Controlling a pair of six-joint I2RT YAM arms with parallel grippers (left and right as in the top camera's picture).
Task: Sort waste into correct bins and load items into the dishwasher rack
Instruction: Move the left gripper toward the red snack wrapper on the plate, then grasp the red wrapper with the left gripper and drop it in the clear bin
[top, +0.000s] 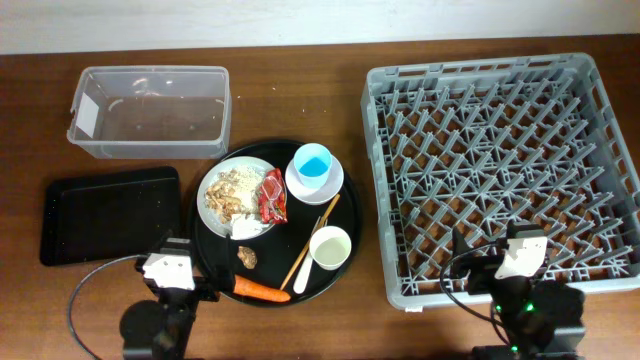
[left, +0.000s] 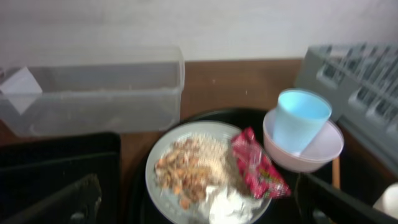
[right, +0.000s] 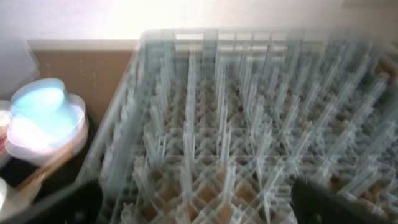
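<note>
Grey rack on the right and clear tub with black bin on the left flank the round tray of plate, blue cup and wrapper, seemingly so the spread, empty left claw and right claw each reach their side.

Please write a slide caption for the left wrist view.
Light blue cup in pink bowl, beside white plate holding rice and red wrapper.

clear plastic tub, wood table (glossy)
</note>
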